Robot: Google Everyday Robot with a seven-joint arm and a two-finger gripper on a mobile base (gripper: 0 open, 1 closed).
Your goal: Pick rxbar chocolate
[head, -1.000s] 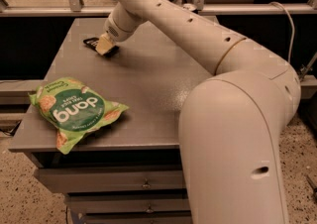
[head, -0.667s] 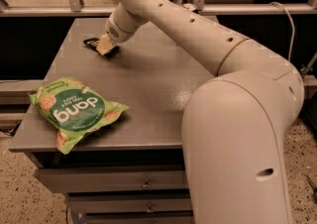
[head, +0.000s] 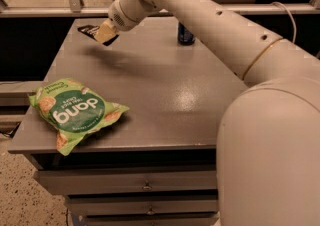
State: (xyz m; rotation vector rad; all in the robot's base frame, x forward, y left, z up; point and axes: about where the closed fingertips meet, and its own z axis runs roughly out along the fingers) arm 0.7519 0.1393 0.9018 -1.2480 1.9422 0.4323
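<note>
My gripper (head: pixel 105 33) is over the far left part of the grey table (head: pixel 165 85), with its pale fingers (head: pixel 104 32) shut on the rxbar chocolate (head: pixel 89 29). The bar is a small flat black wrapper sticking out to the left of and below the fingers. It hangs a little above the tabletop, and a shadow lies on the table beneath it. My arm reaches in from the right foreground across the table.
A large green "dang" chip bag (head: pixel 75 112) lies at the table's front left corner, overhanging the edge. A dark blue drink can (head: pixel 185 34) stands at the back behind my arm. Drawers sit below the tabletop.
My gripper has risen a little off the table with the black bar in it. The arm has shifted, and the blue can now shows behind it.
</note>
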